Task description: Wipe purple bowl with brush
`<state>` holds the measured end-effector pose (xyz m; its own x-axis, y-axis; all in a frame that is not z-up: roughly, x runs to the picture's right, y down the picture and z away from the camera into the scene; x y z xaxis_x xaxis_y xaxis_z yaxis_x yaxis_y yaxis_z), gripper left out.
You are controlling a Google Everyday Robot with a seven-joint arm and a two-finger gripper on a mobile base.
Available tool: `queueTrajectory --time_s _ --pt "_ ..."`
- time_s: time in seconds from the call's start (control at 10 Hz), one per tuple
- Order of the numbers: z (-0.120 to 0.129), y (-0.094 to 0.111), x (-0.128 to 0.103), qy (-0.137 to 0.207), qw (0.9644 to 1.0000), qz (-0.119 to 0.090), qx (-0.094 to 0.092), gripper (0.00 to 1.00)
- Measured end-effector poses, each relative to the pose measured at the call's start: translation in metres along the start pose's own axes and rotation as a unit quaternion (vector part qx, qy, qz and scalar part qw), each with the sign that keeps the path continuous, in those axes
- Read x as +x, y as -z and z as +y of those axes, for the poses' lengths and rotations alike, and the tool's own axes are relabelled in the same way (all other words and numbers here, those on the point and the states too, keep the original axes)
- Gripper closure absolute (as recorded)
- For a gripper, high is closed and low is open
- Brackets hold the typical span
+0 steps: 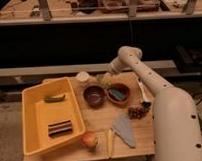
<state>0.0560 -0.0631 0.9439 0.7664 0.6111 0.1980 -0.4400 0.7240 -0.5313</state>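
The purple bowl point(94, 95) stands upright near the back middle of the wooden table, dark outside and pinkish inside. The brush point(143, 92) lies at the right side of the table beside my arm, pale handle pointing away and its dark head nearer the front. My gripper point(106, 78) hangs low at the back of the table, just behind and between the purple bowl and the orange-brown bowl point(118, 93) that holds a teal thing. The gripper is apart from the brush and holds nothing that I can see.
A large yellow bin point(31, 117) at the left holds a green item point(54, 98) and a dark striped item point(61, 128). A white cup point(83, 77) stands behind the purple bowl. A dark cluster point(137, 111), grey cloth point(125, 130), pale yellow stick point(109, 142) and round fruit point(88, 140) lie in front.
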Motion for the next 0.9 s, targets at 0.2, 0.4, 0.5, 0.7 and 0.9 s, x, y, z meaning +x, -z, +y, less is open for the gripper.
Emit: queueTrajectory --time_s 0.2,0.4,0.5,0.7,0.9 --pt "0.0000 0.0000 0.0000 0.000 1.0000 0.000 0.000 0.20" --pt "0.0000 0.0000 0.0000 0.000 1.0000 0.000 0.000 0.20" --pt "0.0000 0.0000 0.0000 0.000 1.0000 0.000 0.000 0.20" --pt "0.0000 0.0000 0.0000 0.000 1.0000 0.000 0.000 0.20" --pt "0.0015 0.0019 0.0000 0.009 1.0000 0.004 0.001 0.20"
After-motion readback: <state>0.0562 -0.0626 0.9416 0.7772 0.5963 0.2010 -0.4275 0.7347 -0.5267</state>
